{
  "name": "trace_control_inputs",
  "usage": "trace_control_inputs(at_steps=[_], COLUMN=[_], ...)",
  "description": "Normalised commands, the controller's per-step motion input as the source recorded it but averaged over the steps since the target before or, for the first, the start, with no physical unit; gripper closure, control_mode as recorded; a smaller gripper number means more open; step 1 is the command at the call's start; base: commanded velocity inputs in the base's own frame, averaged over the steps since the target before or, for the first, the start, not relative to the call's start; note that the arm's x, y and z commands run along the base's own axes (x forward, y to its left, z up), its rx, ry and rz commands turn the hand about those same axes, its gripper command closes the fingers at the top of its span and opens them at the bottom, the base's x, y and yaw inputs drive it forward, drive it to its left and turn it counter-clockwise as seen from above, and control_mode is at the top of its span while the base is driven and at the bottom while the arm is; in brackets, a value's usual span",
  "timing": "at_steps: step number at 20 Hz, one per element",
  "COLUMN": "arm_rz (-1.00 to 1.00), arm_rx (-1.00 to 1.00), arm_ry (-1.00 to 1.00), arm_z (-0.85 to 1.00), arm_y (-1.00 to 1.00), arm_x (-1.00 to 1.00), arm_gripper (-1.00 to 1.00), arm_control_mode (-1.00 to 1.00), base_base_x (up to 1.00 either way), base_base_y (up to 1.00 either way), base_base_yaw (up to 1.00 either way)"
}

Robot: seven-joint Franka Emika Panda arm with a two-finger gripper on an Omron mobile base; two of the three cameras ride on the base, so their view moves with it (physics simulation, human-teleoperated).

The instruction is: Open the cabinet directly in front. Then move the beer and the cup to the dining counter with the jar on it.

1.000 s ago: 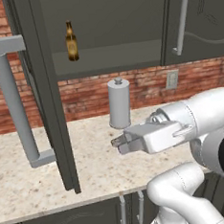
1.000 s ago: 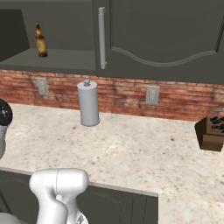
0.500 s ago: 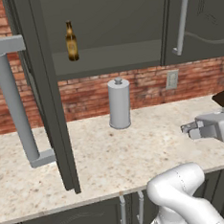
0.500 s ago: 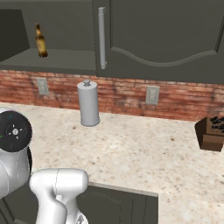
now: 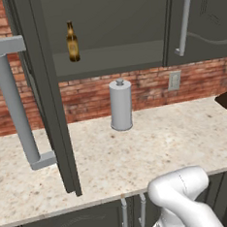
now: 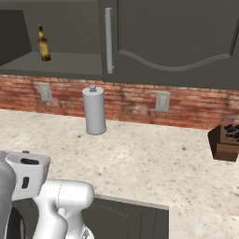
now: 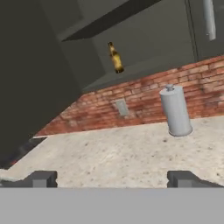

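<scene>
The cabinet (image 5: pixel 103 28) has its left door (image 5: pixel 45 92) swung open, and the right door (image 6: pixel 172 37) is closed. The beer (image 5: pixel 72 41) stands upright on the open lower shelf, also seen as the beer (image 6: pixel 43 43) and the beer (image 7: pixel 115 57). My gripper (image 7: pixel 113 179) hangs low over the beige counter, well short of the shelf. It is open, its fingertips (image 7: pixel 41 178) wide apart with nothing between them. The cup, the dining counter and the jar are out of view.
A tall grey canister (image 5: pixel 121 105) with a knob top stands on the wall counter (image 5: pixel 138 152) under the shelf. A dark knife block (image 6: pixel 226 142) sits at the right. The open door's long bar handle (image 5: pixel 15 104) juts out at the left. Low cabinets run below the counter edge.
The arm has swung right, out of the middle of the left base view, and its white body now shows at the lower left of the right base view. The beer and canister stayed put.
</scene>
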Motion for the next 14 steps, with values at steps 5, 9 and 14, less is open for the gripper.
trace_control_inputs(at_steps=[5, 9, 14], arm_rz=[-0.61, -0.09, 0.0], arm_rx=[-0.03, 0.0, 0.0], arm_ry=[-0.06, -0.09, -0.28], arm_z=[-0.01, 0.14, 0.29], arm_y=[-0.68, 0.0, 0.0], arm_x=[0.35, 0.34, 0.33], arm_gripper=[-1.0, -1.0, -1.0], arm_control_mode=[-1.0, -1.0, -1.0], base_base_x=[0.0, 0.0, 0.0], base_base_y=[0.0, 0.0, 0.0], base_base_yaw=[0.0, 0.0, 0.0])
